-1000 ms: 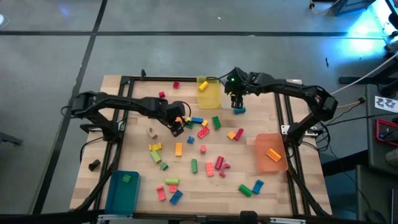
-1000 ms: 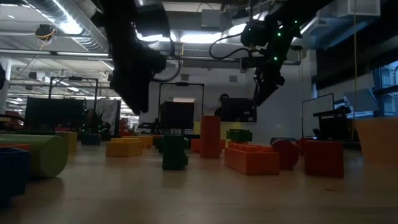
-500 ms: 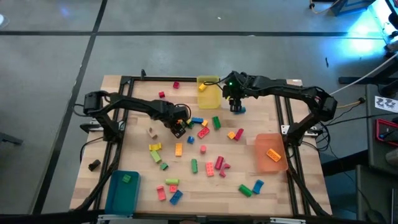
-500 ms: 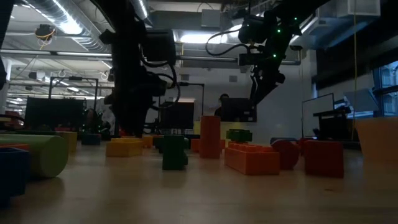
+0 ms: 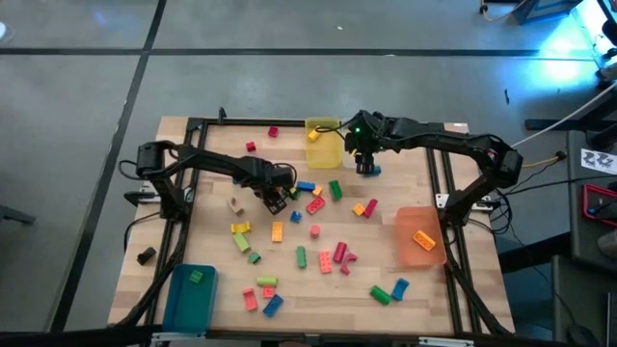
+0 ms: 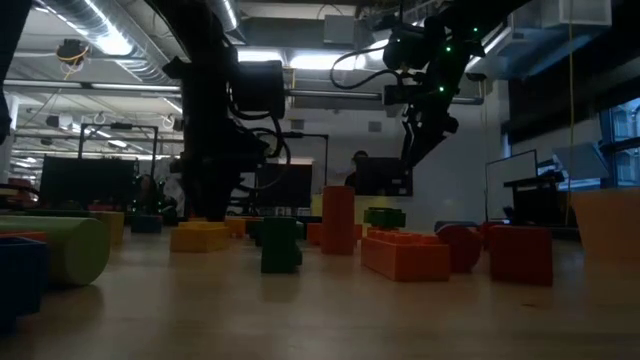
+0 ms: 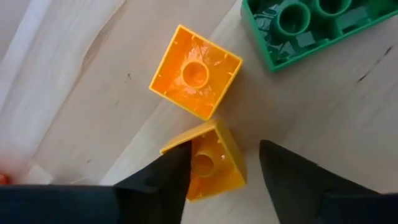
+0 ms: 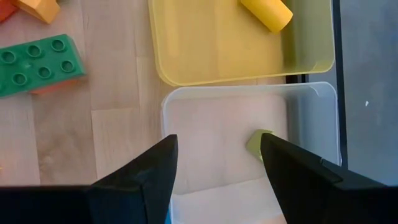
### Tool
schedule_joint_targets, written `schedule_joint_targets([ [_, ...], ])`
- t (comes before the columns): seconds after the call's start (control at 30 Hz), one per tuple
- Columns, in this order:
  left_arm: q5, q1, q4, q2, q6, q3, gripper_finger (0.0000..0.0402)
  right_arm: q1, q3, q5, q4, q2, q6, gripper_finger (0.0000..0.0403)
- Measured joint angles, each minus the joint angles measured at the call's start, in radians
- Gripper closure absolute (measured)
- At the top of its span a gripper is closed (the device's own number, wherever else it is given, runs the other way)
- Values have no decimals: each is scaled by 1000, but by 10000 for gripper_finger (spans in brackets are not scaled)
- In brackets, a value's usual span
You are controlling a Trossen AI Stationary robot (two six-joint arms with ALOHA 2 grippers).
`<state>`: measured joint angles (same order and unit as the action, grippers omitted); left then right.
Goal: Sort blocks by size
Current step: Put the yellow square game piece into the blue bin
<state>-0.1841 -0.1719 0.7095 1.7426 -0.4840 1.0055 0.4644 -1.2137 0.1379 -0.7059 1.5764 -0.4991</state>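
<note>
1. Your left pincer (image 7: 217, 171) stood low over the middle of the bench (image 5: 217, 154), its two fingers spread apart and straddling a small yellow block (image 7: 208, 163) that lay tipped on edge, hollow side showing. One finger (image 7: 163, 177) touched or nearly touched the block's side; the other stood just clear of it. I judge nothing was yet gripped.
2. The relation that mattered: the yellow block sat directly between the fingers, so a plain closing should have taken it. Being roughly square, it offered no long axis to line up with.
3. A second, orange-yellow block (image 7: 196, 71), hollow side up, lay just beyond the first, and a long green block (image 7: 305, 25) lay farther off to one side. Neither was within the fingers.
4. Your right pincer (image 8: 214, 168) hovered at the far side of the bench with fingers wide apart and holding nothing, above a clear bin (image 8: 186, 112) containing one small green piece (image 8: 260, 143); a yellow bin (image 8: 186, 56) stood touching it.
5. The left arm was plainly the nearer to the yellow block; many other blocks (image 5: 323, 260) lay scattered nearer the front.
</note>
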Motion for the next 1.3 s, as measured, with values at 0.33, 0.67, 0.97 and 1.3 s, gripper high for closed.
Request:
schedule_joint_targets([
  [0.33, 63, -1, 29, -117, 77, -2, 338, -1, 0, -1, -1, 0, 0, 171],
  [0.67, 473, 80, 414, -362, 4, 68, 334, -1, 0, -184, -2, 0, 44, 171],
  [0.97, 672, 386, 501, -486, -504, 68, 329, -1, 0, -192, -23, -1, 81, 171],
  [1.3, 672, 687, 490, -482, -904, 68, 316, -1, 0, -192, -93, -1, 87, 171],
])
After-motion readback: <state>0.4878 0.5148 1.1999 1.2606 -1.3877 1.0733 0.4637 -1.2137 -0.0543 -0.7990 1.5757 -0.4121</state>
